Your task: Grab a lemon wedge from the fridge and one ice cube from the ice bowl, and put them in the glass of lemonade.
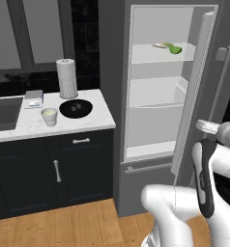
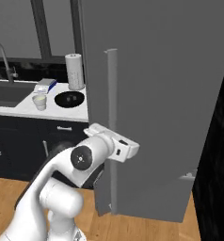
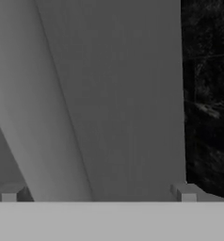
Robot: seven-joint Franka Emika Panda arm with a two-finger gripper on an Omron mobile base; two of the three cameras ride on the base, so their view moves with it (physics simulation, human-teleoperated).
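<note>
The fridge [image 1: 158, 67] stands open, its door [image 2: 170, 94] swung out to the right. On its upper shelf lies the small green lemon wedge [image 1: 175, 49], next to a pale elongated item [image 1: 161, 46]. My gripper [image 3: 99, 194] is open at the door's long bar handle [image 2: 112, 84], one fingertip on each side of the bar [image 3: 43, 117] and a gap to the right of it. On the counter, the black ice bowl [image 1: 76, 108] sits just right of the glass of lemonade [image 1: 49, 116]. Both also show in the right base view: ice bowl [image 2: 69, 99], glass [image 2: 39, 101].
A tall white paper-towel roll [image 1: 66, 77] stands behind the bowl, and a small blue-and-white box [image 1: 34, 98] lies by the sink [image 1: 3, 113]. The marble counter [image 1: 95, 123] ends just left of the fridge. The open door stands between my arm and the shelves.
</note>
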